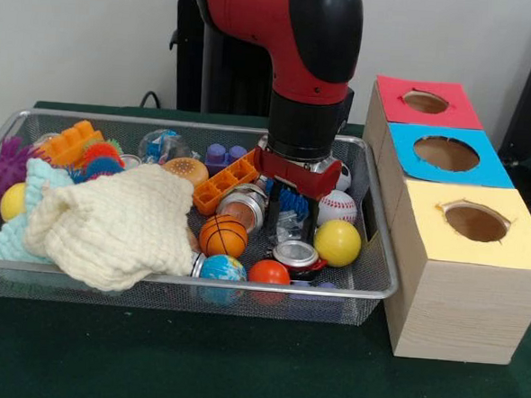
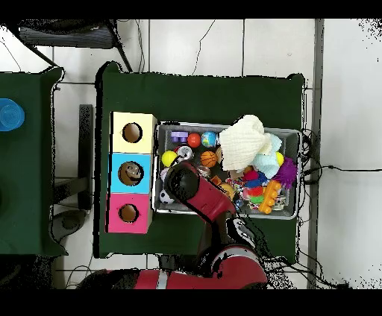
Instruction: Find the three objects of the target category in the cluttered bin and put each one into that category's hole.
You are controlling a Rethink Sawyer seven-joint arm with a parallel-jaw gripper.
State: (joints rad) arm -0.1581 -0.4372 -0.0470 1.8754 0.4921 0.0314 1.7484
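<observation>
The wire mesh bin (image 1: 198,277) stands on the green table and is full of toys; it also shows in the overhead view (image 2: 201,125). My gripper (image 1: 291,226) is down in the bin's right half. Its fingers (image 1: 271,219) stand on either side of a clear crinkly bottle with a blue label (image 1: 290,210) and press on it. A second clear bottle (image 1: 161,145) lies at the bin's back, left of centre. In the overhead view my arm (image 2: 198,195) hides the gripper.
Three wooden boxes with holes stand beside the bin: red (image 1: 393,103), blue (image 1: 403,162) and yellow (image 1: 425,236). A cream cloth (image 1: 115,226) covers the bin's left half. Metal cans (image 1: 295,253), a basketball (image 1: 223,236), a yellow ball (image 1: 338,242) and a baseball (image 1: 337,208) crowd the gripper.
</observation>
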